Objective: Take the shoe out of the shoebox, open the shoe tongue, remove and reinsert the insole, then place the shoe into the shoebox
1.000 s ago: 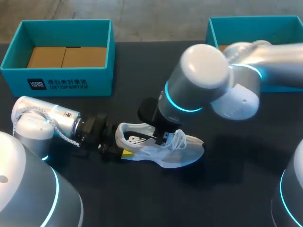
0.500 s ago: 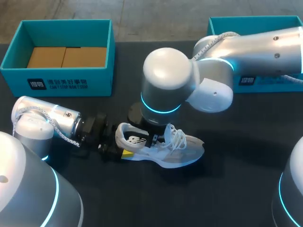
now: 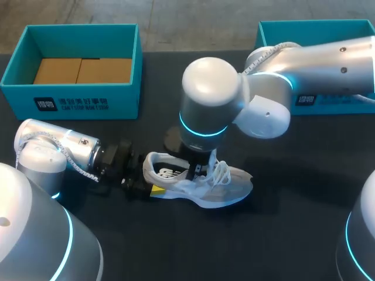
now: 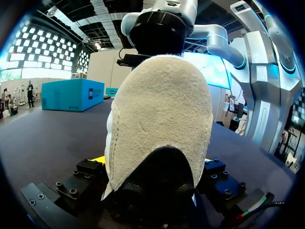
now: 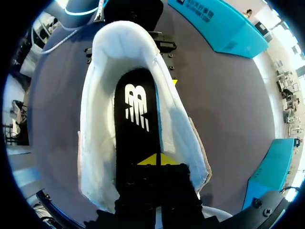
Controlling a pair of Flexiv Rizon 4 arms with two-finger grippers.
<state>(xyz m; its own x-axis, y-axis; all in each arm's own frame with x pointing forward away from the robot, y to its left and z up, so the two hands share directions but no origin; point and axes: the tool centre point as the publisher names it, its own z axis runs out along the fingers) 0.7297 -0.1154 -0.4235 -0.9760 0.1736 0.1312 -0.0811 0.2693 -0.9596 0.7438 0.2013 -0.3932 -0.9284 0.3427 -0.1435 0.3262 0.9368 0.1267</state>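
Note:
A white shoe (image 3: pixel 220 187) lies on its sole on the black table, toe to the right, and its black insole (image 3: pixel 167 174) shows through the opening. My left gripper (image 3: pixel 149 177) grips the heel from the left, a finger on each side; in the left wrist view the suede heel (image 4: pixel 162 119) stands between the fingers. My right gripper (image 3: pixel 196 171) reaches down into the shoe from above. In the right wrist view it (image 5: pixel 159 161) is shut, its yellow tips together on the insole (image 5: pixel 136 119), which lies flat inside the white lining (image 5: pixel 97 124).
A teal shoebox (image 3: pixel 70 100) with brown card inside stands at the back left. A second teal box (image 3: pixel 275 29) sits at the back right, partly hidden by my right arm (image 3: pixel 316 55). Bare table lies in front of the shoe.
My right arm's elbow swung left over the shoe, then eased back slightly right; its gripper stayed in the shoe opening. The left arm and the shoe have not moved.

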